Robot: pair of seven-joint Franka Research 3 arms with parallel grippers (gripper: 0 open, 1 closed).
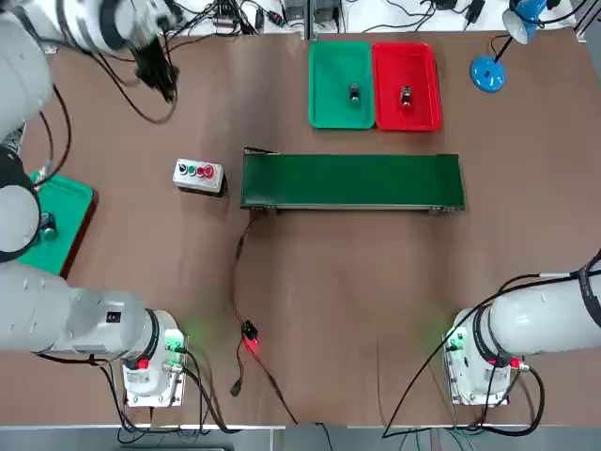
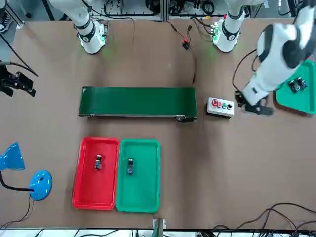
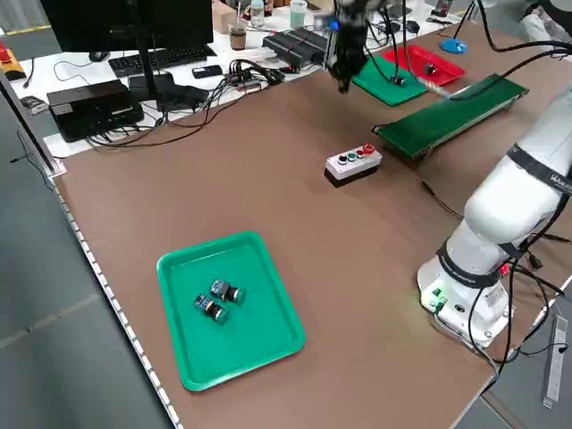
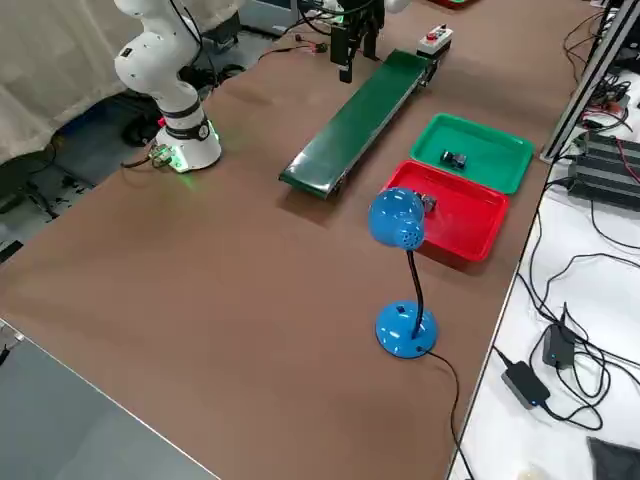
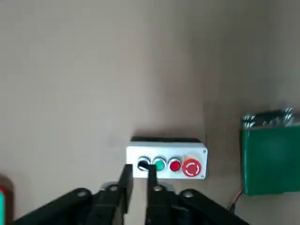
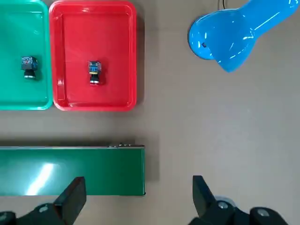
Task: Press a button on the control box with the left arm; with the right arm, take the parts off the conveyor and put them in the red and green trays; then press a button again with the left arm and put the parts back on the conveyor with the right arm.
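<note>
Left wrist view | left fingers (image 5: 139, 168) slightly apart, empty, near control box (image 5: 164, 149); I could catch two crowded buttons (image 5: 175, 165) | right fingers (image 6: 138, 180) wide, empty | parts (image 6: 94, 71) in red tray (image 6: 93, 107) and green tray (image 6: 23, 104).

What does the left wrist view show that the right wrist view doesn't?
Only left wrist: the control box with its buttons, the left gripper over it with a gap between its fingers, and a sliver of a green tray at the edge.
Only right wrist: the red tray and another green tray, one part in each, the blue lamp, and the right gripper, open.
Both: the green conveyor, only partly in frame, and the tabletop.
</note>
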